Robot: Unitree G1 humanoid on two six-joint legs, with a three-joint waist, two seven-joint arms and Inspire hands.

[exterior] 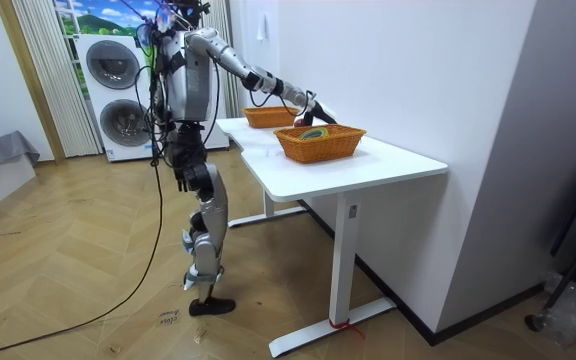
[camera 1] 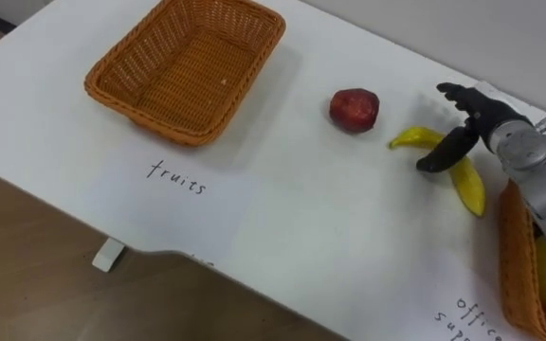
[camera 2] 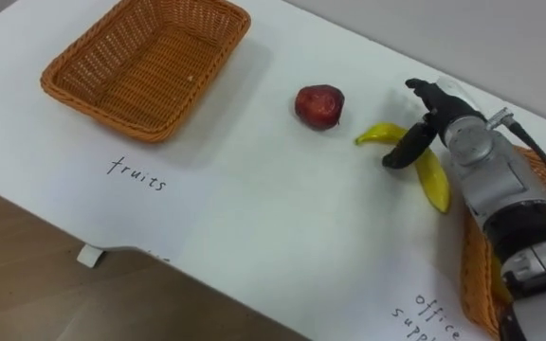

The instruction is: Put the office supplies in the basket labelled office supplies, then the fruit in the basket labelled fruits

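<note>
An empty wicker fruit basket (camera 1: pixel 188 66) stands at the table's far left, with a paper label (camera 1: pixel 176 177) in front of it. A red apple (camera 1: pixel 354 109) lies mid-table. Just right of it lies a yellow banana (camera 1: pixel 467 185). My right hand (camera 1: pixel 486 118) hovers over the banana's stem end, open, fingers stretched forward and thumb (camera 1: pixel 444 152) pointing down across the fruit. The office supplies basket (camera 1: pixel 512 270) sits at the right edge under my forearm, with something yellow inside. My left hand (exterior: pixel 181 180) hangs at my side.
I stand at the white table's (camera 1: pixel 330 227) long edge. A wall runs close behind the table. The end of the table's white foot rests on the wooden floor below the table edge. Two stacked washing machines (exterior: pixel 118 95) stand behind me.
</note>
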